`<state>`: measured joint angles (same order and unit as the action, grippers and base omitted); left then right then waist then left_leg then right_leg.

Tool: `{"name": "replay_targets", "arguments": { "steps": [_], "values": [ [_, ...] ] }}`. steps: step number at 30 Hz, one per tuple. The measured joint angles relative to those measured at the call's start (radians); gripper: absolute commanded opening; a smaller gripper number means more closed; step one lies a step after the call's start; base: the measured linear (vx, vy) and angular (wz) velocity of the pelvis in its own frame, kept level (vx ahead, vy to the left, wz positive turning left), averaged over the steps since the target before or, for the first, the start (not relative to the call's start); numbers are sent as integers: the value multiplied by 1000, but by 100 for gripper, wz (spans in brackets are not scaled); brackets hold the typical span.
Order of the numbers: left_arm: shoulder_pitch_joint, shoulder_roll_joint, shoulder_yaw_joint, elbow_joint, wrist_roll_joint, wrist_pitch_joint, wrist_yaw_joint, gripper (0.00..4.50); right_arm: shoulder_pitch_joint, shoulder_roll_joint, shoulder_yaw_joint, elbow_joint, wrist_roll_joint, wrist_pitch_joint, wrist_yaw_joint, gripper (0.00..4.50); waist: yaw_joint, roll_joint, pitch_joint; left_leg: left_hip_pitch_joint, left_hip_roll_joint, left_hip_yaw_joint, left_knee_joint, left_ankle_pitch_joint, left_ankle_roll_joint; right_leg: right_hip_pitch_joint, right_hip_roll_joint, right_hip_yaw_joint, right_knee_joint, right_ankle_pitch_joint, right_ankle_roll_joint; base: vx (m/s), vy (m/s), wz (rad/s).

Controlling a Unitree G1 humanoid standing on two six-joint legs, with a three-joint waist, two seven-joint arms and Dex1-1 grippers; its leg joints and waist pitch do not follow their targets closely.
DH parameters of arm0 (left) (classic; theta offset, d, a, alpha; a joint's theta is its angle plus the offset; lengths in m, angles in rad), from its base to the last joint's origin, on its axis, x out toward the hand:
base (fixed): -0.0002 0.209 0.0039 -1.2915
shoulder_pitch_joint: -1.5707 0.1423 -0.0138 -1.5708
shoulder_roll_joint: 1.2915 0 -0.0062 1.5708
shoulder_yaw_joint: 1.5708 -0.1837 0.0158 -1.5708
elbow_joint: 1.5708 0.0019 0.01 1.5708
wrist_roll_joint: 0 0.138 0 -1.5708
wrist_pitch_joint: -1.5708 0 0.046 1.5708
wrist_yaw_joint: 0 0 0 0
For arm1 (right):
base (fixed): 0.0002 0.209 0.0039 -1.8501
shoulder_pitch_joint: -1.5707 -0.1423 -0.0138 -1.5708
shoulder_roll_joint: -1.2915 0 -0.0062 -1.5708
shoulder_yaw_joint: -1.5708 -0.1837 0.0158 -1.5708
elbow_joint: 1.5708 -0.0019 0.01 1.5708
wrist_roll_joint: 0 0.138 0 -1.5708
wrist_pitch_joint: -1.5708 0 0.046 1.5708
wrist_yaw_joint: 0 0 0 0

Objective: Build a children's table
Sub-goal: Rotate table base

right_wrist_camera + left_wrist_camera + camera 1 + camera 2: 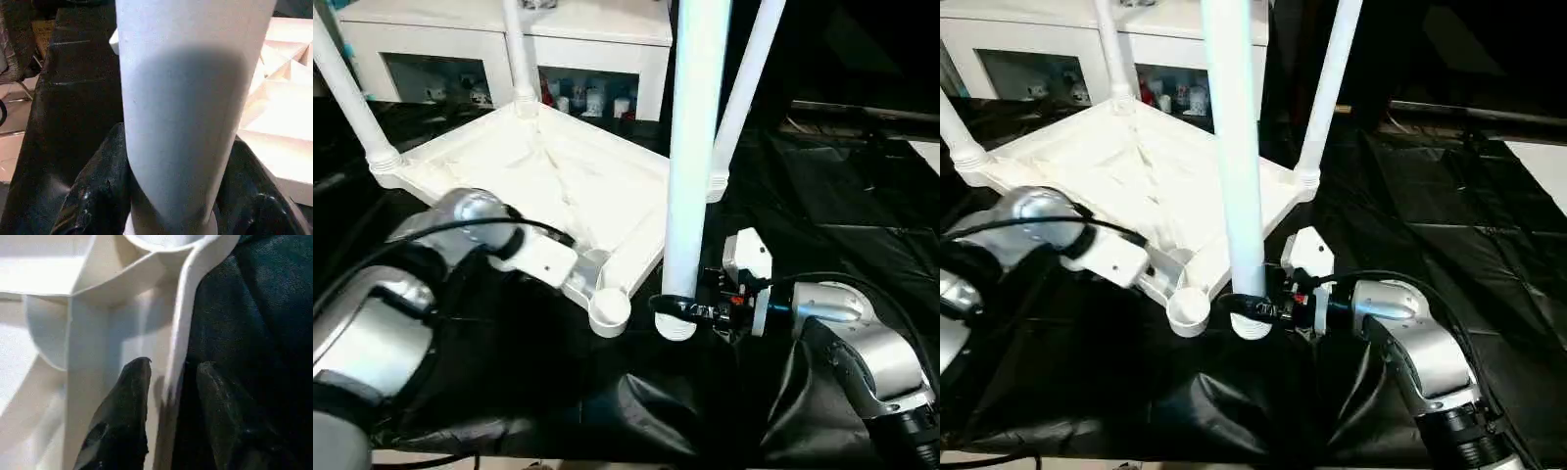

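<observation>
Children's table top (538,171) lies upside down on the black-draped work table (862,235), centre-left of the head views, ribbed underside up, with three legs already seated in corner sockets and rising out of the upper frame: upper left (347,93), top centre (517,54), right of centre (744,88). Fourth leg (695,147) is held near-upright, long axis vertical, foot clear of the cloth just beside the empty near corner socket (609,308) at lower centre; right gripper (677,307) pinches its lower end, one finger each side. Left gripper (168,382) straddles the top's rim wall near that socket, one finger (128,401) inside, the other outside; jaws part-spread, contact unclear.
</observation>
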<state>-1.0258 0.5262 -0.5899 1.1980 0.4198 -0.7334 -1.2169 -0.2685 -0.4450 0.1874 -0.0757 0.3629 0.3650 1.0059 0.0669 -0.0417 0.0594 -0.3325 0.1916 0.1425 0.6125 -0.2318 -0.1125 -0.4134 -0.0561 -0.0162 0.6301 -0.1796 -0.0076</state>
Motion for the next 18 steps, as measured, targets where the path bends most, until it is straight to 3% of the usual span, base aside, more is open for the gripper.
{"name": "replay_targets", "arguments": {
  "steps": [10, 18],
  "values": [
    [-36, -19, -38, 45, 66, -2, 17, 72, 3, 0, 11, 0, -13, -5, 0, 186, -4, 3, 0, 0, 0, 0, 0, 0, 0, 0, 0, 0, 0, 0, 0, 0, 0, 0],
    [-35, -38, -1, 43, 42, 191, -87, 23, 0, 38, 5, 34, -48, -46, -85, 186, -18, 6, -3, 2, 0, 2, -3, 0, -1, 0, 0, 1, 0, 0, 0, 0, 0, 0]
  ]
}}
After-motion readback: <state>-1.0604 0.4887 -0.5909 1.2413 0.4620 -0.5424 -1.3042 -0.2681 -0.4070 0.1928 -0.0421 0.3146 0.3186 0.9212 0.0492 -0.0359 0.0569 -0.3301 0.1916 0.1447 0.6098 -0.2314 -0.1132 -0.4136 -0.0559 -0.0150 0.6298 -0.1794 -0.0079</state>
